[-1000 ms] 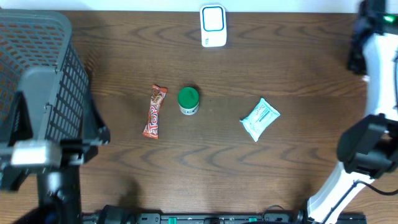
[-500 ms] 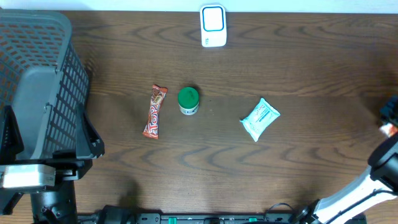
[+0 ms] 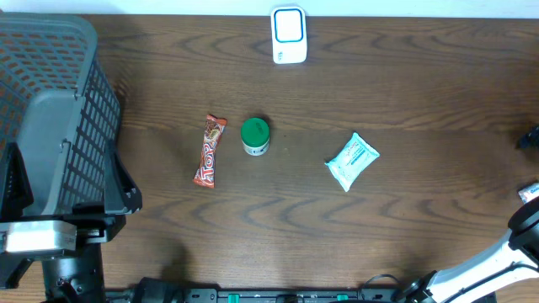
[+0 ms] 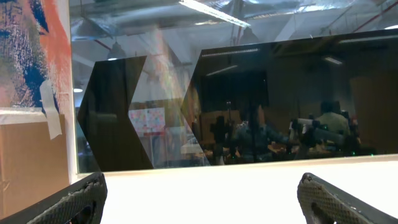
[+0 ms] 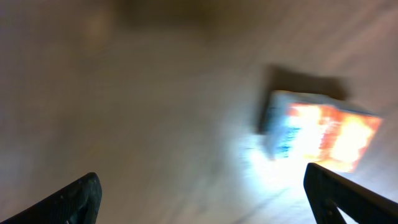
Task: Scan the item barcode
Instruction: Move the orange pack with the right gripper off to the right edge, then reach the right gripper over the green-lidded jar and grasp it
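Plainly the left hand (image 4: pixel 202 199) and right hand (image 5: pixel 205 193) both gape empty. The red wrapped candy bar (image 3: pixel 210 150), green-lidded jar (image 3: pixel 255 135) and white-teal pouch (image 3: pixel 352 160) lie on the bench (image 3: pixel 404 84), well apart from the white-blue scanner (image 3: pixel 287 34). Grasp one by its edges, leaving the barcode uncovered.

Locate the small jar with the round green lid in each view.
Overhead: small jar with a round green lid, mid-table, between the red candy bar and the pale blue wipes packet, touching neither.
Left wrist: not in it; only a dark window.
Right wrist: not visible; only a blurred orange-and-blue box.
Shared landmark: the brown wooden table, overhead and, blurred, seemingly right wrist; left wrist shares none.
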`<state>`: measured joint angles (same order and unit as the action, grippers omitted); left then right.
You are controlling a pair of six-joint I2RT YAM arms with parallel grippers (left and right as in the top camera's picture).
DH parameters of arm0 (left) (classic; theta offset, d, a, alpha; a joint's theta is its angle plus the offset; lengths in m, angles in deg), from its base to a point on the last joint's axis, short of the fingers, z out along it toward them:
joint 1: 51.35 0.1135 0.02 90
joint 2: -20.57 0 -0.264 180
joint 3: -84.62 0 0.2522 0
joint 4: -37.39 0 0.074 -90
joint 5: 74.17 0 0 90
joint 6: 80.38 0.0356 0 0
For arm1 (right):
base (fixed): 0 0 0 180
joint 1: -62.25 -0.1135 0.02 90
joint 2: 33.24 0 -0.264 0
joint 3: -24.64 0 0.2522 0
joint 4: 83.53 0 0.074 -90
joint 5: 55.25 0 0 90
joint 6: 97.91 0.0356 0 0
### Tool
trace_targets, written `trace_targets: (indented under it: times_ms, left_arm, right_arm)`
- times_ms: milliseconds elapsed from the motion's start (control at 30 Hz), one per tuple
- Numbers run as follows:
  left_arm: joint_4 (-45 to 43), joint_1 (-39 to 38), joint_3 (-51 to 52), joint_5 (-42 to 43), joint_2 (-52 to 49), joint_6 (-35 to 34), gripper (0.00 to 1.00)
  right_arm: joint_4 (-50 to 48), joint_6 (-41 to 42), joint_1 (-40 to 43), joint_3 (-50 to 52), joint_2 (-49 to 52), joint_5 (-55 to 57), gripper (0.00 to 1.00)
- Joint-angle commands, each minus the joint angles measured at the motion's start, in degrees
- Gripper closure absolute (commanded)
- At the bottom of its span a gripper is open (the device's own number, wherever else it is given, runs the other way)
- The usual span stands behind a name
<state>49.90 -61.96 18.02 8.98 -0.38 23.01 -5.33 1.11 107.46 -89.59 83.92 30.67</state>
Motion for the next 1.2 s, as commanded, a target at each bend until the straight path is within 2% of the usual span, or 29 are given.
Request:
trace_targets:
  times_ms: [0, 100, 267, 633, 733, 833, 1000, 1167]
  left_arm:
    - [0.15, -0.09, -0.20, -0.72, 0.33, 0.52, 0.02]
    - [0.15, -0.09, -0.22, -0.72, 0.33, 0.52, 0.02]
    - [0.15, -0.09, -0.20, -0.72, 0.33, 0.55, 0.02]
    - [0.15, -0.09, -0.22, -0.72, 0.35, 0.55, 0.02]
    - [0.15, -0.09, -0.22, -0.72, 0.52, 0.52, 0.02]
    - [0.20, -0.09, -0.20, -0.72, 0.66, 0.52, 0.02]
    - [0.81, -0.09, -0.20, -0.72, 0.66, 0.55, 0.02]
    - [0.83, -0.09, -0.20, -0.72, 0.66, 0.52, 0.02]
  right_arm:
    - [1.22, 0.37, -2.47, -2.45, -5.33, -17.84, 0.01]
    - [4.42, -0.22, -5.42, -2.43, -6.05, -27.04, 0.01]
    - [8.79, -3.93, -13.22, 0.09, -5.95, -28.65, 0.01]
    - [7.21, -3.91, -40.54, 8.85, -5.92, -36.98, 0.01]
    - [3.28, 1.14, -48.26, 8.96, -5.92, -37.75, 0.01]
    - [2.23, 7.06, -55.95, 7.30, -5.92, -30.23, 0.01]
    - [2.16, 20.15, -69.40, 1.70, -5.92, -4.09, 0.01]
    - [2.10, 22.27, -76.94, -4.66, -5.60, -2.05, 0.01]
